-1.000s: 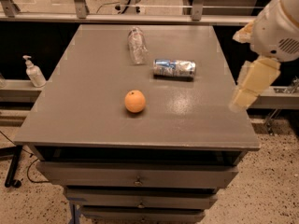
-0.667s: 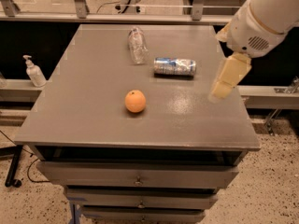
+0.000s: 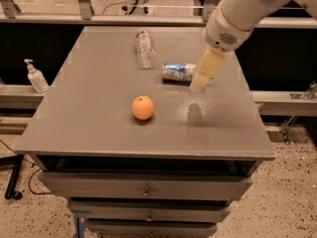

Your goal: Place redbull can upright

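One thing has moved in the last sec: the pincer point(image 3: 199, 86). It was hanging out past the right edge of the worktop point(image 3: 99, 93) (right as the camera shows it), then swung inward. Now its tip overlaps the right end of the redbull can point(image 3: 176, 72) in the camera view. It's not touching the can, just above it. Its shadow falls on the bare top a bit nearer the front edge, so it's above. Pincer state: wide open.

Nothing else shifted. The can lies on its side where it was, long axis approx parallel to the far edge, in the far-right part of the worktop, closer to the right edge than the left. The orange point(image 3: 143, 107) sits near the centre, well apart from the can. The clear plastic bottle point(image 3: 144, 48) lies toward the far edge, near the can's left end but not touching it.

Meaning for the task: I read this as approach nearly done, grasp not yet made, can not yet lifted or stood up. Next I need to settle over the can body and close across its width, not its length. Risk imo: a nudge on the end could roll it toward the front edge
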`<move>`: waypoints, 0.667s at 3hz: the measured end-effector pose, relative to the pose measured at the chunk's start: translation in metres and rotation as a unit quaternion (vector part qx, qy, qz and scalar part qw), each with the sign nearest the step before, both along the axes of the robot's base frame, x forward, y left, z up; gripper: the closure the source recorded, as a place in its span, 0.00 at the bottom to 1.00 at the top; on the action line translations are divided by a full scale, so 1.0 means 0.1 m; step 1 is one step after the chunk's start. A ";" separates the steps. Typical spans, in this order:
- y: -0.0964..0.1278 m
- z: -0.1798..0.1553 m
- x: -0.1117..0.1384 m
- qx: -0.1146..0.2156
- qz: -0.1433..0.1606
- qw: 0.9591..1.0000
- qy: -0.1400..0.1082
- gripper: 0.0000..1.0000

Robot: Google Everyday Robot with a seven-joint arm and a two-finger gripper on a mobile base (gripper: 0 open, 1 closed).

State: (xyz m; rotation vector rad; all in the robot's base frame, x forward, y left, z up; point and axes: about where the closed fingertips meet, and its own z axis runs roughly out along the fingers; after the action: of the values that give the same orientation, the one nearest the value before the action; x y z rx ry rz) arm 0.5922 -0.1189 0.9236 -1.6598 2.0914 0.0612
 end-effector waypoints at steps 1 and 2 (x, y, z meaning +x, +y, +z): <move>0.21 -0.17 0.29 -0.005 -0.006 1.000 -0.006 0.00; 0.37 -0.33 0.51 -0.022 -0.009 1.000 -0.011 0.00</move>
State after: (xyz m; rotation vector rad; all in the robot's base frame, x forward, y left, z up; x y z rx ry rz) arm 0.6433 -0.0815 0.8911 -1.6592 2.1057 -0.0084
